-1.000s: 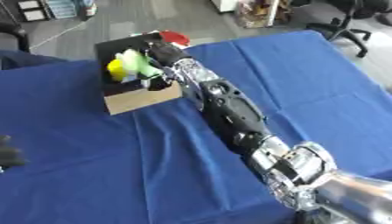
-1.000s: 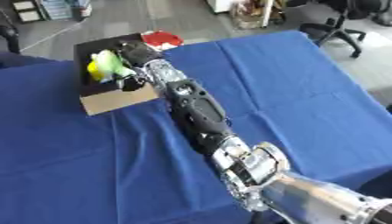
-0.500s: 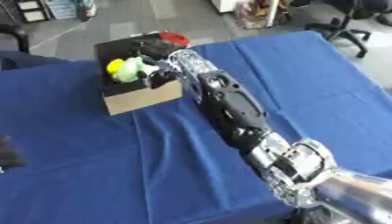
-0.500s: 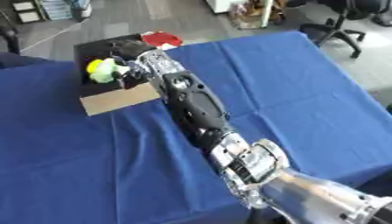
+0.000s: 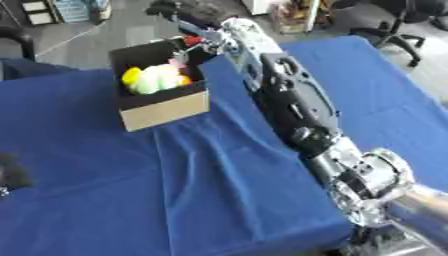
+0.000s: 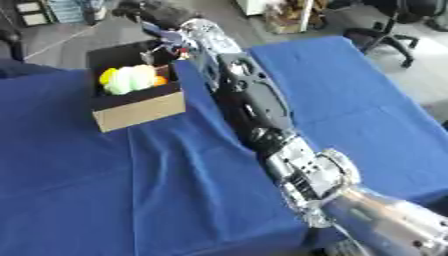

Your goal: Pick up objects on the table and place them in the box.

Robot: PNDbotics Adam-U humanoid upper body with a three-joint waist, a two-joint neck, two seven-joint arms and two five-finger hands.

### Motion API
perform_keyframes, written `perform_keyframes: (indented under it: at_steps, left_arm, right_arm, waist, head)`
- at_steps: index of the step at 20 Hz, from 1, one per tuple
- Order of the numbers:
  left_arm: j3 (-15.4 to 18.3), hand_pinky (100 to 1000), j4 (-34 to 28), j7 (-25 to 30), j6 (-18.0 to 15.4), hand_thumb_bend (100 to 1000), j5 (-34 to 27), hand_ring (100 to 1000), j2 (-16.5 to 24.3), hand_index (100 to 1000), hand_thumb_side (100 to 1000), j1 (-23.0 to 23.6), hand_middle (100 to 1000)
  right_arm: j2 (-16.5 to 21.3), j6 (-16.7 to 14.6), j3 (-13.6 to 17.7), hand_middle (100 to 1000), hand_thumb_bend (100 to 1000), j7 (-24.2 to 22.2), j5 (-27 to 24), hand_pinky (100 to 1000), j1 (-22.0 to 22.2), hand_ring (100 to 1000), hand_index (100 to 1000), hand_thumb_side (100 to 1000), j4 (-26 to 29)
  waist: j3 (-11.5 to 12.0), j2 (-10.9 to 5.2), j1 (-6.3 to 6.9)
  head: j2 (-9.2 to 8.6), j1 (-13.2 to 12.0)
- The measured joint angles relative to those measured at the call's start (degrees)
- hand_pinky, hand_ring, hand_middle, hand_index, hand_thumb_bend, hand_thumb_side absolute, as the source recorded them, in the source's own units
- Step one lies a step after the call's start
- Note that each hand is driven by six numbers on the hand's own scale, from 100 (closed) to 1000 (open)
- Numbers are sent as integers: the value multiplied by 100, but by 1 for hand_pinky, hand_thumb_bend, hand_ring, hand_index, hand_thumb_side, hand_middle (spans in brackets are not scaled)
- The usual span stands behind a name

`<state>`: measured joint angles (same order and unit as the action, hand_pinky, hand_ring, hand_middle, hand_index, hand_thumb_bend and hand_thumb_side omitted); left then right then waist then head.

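Your right hand (image 5: pixel 188 10) hangs beyond the box (image 5: pixel 162 102), its finger posture indiscernible. The yellow and green objects (image 5: pixel 153 79) sit inside, walled in by the box's sides.

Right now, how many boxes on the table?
1: the box sits at the table's far left, with yellow, green and orange items inside. None hidden that I can see.

1. The robot's black right hand (image 5: pixel 188 8) is blurred above the open cardboard box (image 5: pixel 162 107); its fingers cannot be made out.
2. The robot's dark left hand (image 5: pixel 13 172) is cut off at the left edge.
3. The yellow and pale green objects (image 5: pixel 150 78) inside the box blur together.
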<state>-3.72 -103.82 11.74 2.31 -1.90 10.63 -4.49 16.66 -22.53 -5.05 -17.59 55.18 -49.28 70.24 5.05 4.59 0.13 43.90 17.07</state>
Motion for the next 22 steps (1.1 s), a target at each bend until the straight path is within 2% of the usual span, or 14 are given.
perform_keyframes:
  at_steps: [5,7,9,10,11,12,13,14,16,19,22]
  left_arm:
    - [28,771,1,-36,5,123,25,594,3,787,644,0,584]
    - [34,772,1,-42,2,123,42,594,4,787,644,-2,584]
    - [35,772,1,-45,0,122,46,594,6,787,645,-8,584]
    - [35,772,1,-45,1,123,47,595,7,787,645,-10,584]
    - [35,772,1,-46,1,123,48,595,7,787,645,-13,584]
    - [35,772,1,-46,1,124,48,596,7,787,646,-15,584]
    - [35,772,1,-46,1,124,48,596,7,787,646,-16,584]
    - [35,772,1,-45,1,123,48,596,7,787,647,-16,585]
    - [33,772,2,-42,2,122,48,597,6,787,647,-16,585]
    - [30,772,4,-31,8,122,48,597,6,787,647,-17,585]
    - [24,773,25,-27,11,122,48,599,2,787,650,-17,585]
  right_arm:
    - [439,-23,44,1000,100,-16,-1594,997,1509,1000,1000,100,1529]
    - [501,-28,160,1000,100,24,-2337,976,2180,987,1000,100,1885]
    - [527,-20,280,969,100,33,-3046,943,2799,945,1000,140,2126]
    - [527,1,341,934,100,28,-3377,914,3082,915,1000,258,2219]
    - [525,28,401,925,100,27,-3699,908,3346,906,1000,288,2305]
    - [515,63,458,881,100,38,-4006,875,3590,863,1000,405,2381]
    - [477,103,507,877,100,60,-4293,873,3809,860,1000,415,2443]
    - [427,139,539,839,100,85,-4549,854,3985,829,992,496,2491]
    - [326,198,577,806,100,139,-4961,837,4253,805,972,565,2552]
    - [137,273,601,770,100,266,-5404,818,4536,772,948,592,2575]
    - [-36,334,603,747,100,412,-5634,808,4601,751,908,586,2575]
  waist:
    - [-113,0,-43]
    - [-145,0,-59]
    - [-154,3,-62]
    - [-166,6,-62]
    - [-185,6,-62]
    - [-197,6,-62]
    - [-204,6,-62]
    - [-218,6,-62]
    - [-260,6,-62]
    - [-296,6,-62]
    - [-298,6,-62]
  head:
    - [0,-177]
    - [0,-247]
    - [0,-334]
    - [0,-375]
    - [0,-412]
    - [0,-442]
    - [0,-468]
    - [0,-490]
    - [0,-540]
    - [0,-625]
    - [0,-803]
